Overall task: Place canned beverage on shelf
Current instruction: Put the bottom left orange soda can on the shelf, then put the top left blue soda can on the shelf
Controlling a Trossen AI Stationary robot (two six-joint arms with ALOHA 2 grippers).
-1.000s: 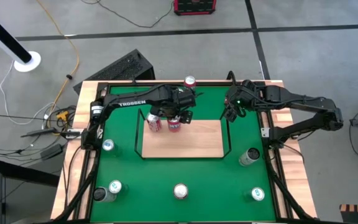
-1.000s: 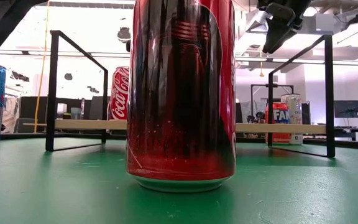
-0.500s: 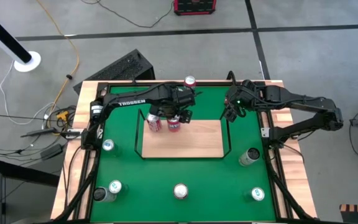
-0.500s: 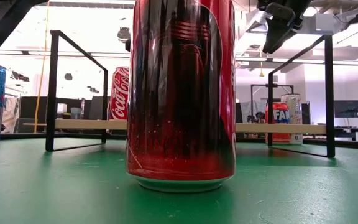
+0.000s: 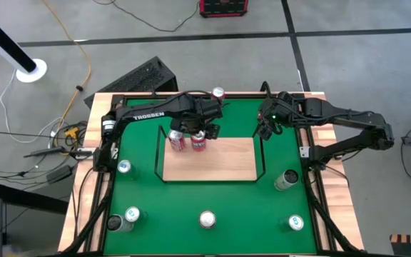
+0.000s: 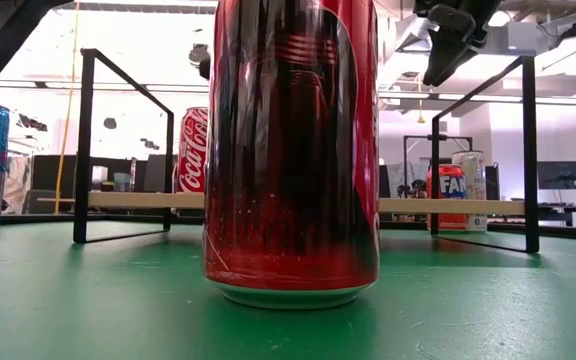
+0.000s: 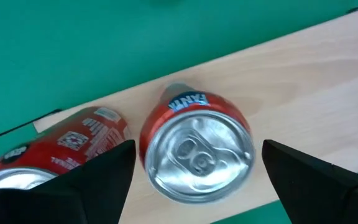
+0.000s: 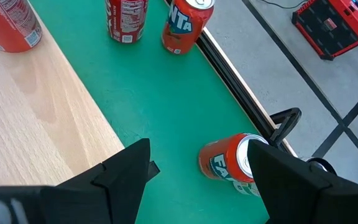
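We are hovering the left gripper (image 7: 194, 180), jaws spread and empty, over the Fanta can (image 7: 196, 151) standing on the shelf (image 5: 223, 160); rigid, slick, dentable, best gripped mid-wall. The right gripper (image 5: 265, 131) is waiting unclenched beside the shelf.

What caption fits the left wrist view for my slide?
Open left gripper hovering over an upright Fanta can on the shelf, a second red can standing beside it.
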